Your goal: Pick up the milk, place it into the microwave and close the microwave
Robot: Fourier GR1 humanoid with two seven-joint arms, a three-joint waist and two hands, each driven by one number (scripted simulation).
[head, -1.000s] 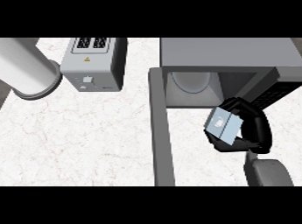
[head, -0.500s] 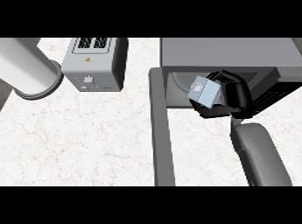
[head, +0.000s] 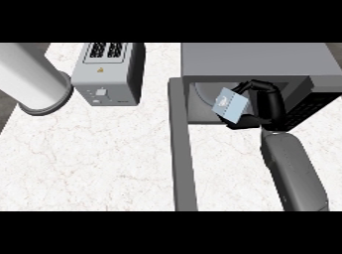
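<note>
Head view, looking steeply down on the marble counter (head: 93, 163), and the action is all on the right. The right forearm (head: 294, 173) comes up from the lower edge, grey and nearly straight, a touch angled toward the left. At its end the right hand (head: 267, 105) bends in at the wrist toward the microwave (head: 254, 59). Its black fingers (head: 256, 85) arch over the top and curl down, clamped on the milk (head: 230, 105), with more of the hand wrapping it from below.

The milk is a pale blue-grey carton, tilted with one corner pointing up and left. It sits right at the mouth of the microwave, in front of the dark cavity and just above its lower lip; whether it touches the floor inside, I cannot tell. One small round mark shows on the carton's face, and no words can be read.

The microwave door (head: 181, 149) is wide open, seen edge-on as a long grey strip running down toward the lower edge. A dark control panel (head: 305, 106) sits on the microwave's right side, with its keys too small to read.

Over on the left stands the toaster (head: 107, 74), slots up. It has a tiny yellow warning triangle on top and a small square control on its front, with no legible text. A big pale cylinder (head: 23, 77) fills the upper-left corner.
</note>
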